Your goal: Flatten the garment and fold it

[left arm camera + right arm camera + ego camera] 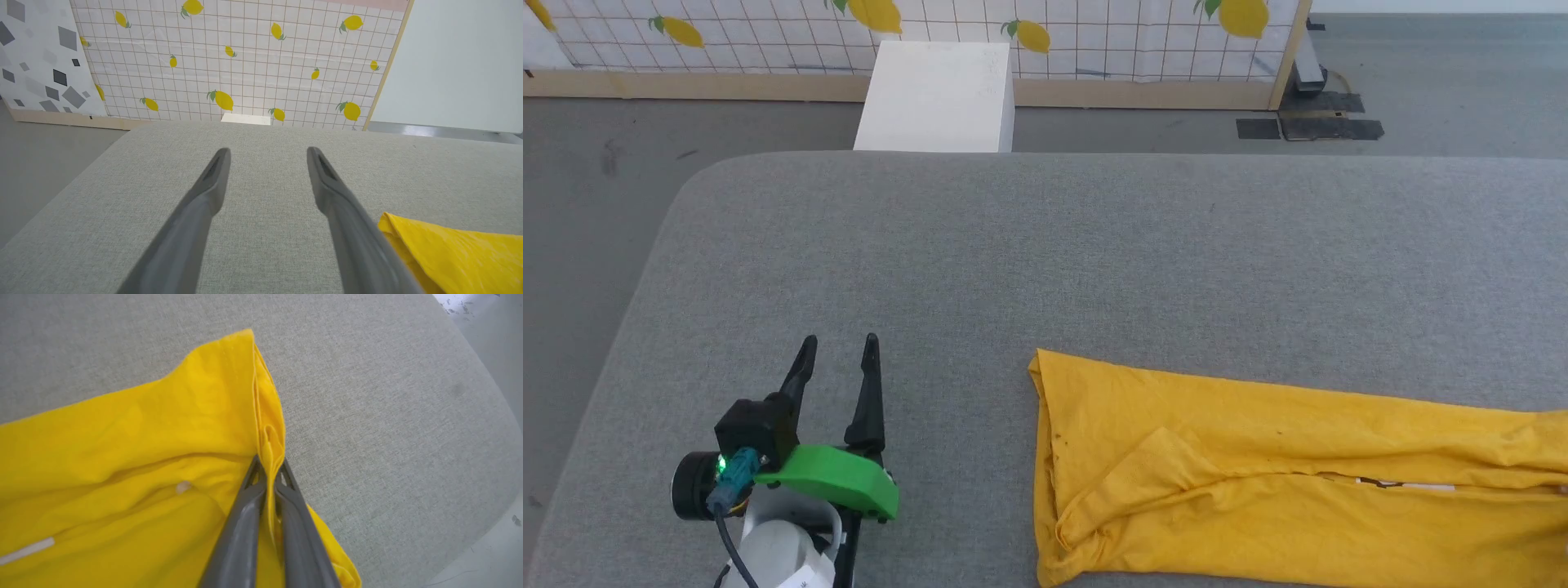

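Shirt (1258, 474), yellow, is laid as a long folded strip on the grey padded table (1094, 245). Its long axis is run 9-to-3 in head view, w/ the squared end pointed to 9 and the rest cut off by the frame edge at 3. A sleeve flap (1143, 482) is folded over near the 9 end.

L gripper (840, 339) is held over bare table w/ fingers apart, the shirt at its 3 o'clock and clear of it.

R gripper (269, 461) is seen w/ fingers clamped on a pinched fold of the shirt's edge. In R wrist view the cloth is spread toward 9 and a corner is pointed to 12.

White box (939, 98) and lemon-print panel (1094, 41) are seen at 12, beyond the table.
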Available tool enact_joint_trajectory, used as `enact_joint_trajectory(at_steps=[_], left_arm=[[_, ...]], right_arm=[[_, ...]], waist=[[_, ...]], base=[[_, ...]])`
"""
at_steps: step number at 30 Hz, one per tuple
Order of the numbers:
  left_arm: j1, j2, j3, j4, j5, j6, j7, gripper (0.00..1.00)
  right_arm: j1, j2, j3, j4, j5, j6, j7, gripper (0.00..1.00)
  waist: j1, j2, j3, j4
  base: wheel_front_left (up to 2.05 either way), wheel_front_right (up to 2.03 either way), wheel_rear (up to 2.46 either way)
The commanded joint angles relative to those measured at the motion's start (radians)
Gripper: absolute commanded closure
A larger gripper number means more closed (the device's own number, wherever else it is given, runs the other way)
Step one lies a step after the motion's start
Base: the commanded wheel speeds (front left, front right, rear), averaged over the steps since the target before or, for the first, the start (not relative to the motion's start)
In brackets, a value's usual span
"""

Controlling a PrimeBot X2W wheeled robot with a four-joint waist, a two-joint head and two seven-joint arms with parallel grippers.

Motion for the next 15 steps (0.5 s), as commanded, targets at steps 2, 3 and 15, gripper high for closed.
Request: enact_joint_trajectory(at_steps=[2, 3, 15], left_arm=[[-0.017, -0.007, 0.004, 0.003, 0.021, -0.007, -0.005, 0.0], [-0.015, -0.009, 0.005, 0.003, 0.023, -0.008, -0.005, 0.0], [0.007, -0.016, 0.021, 0.002, 0.046, -0.022, -0.005, 0.0]], right_arm=[[0.024, 0.006, 0.008, -0.037, -0.002, -0.002, 0.0, 1.0], [0.035, 0.009, 0.021, -0.06, 0.004, -0.002, 0.005, 1.0], [0.262, 0.073, 0.498, -0.822, 0.22, -0.002, 0.387, 1.0]], waist=[[0.0, -0.0001, -0.004, 0.002], [0.0, -0.0001, -0.007, 0.002], [0.0, -0.0001, -0.032, -0.005]], base=[[0.0, 0.0, 0.0], [0.0, 0.0, 0.0], [0.0, 0.0, 0.0]])
